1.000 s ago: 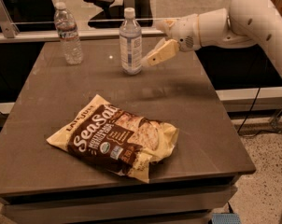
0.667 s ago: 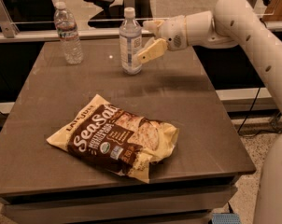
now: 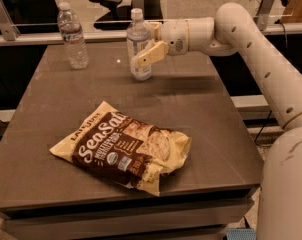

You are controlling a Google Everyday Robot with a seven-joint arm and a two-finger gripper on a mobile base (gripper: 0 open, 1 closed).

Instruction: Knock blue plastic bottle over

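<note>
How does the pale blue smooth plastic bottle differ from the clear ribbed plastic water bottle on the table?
The pale blue smooth plastic bottle carries a large label; the clear ribbed plastic water bottle has a narrow band. The blue one has the pincer right by it; the clear one stands alone, nearer a corner of the table. Both stand upright, capped.

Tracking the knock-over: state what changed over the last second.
The claw, open, moved left from right of the blue plastic bottle until it overlaps the bottle's right side. The bottle still stands upright. The clear water bottle and chip bag stayed put.
</note>
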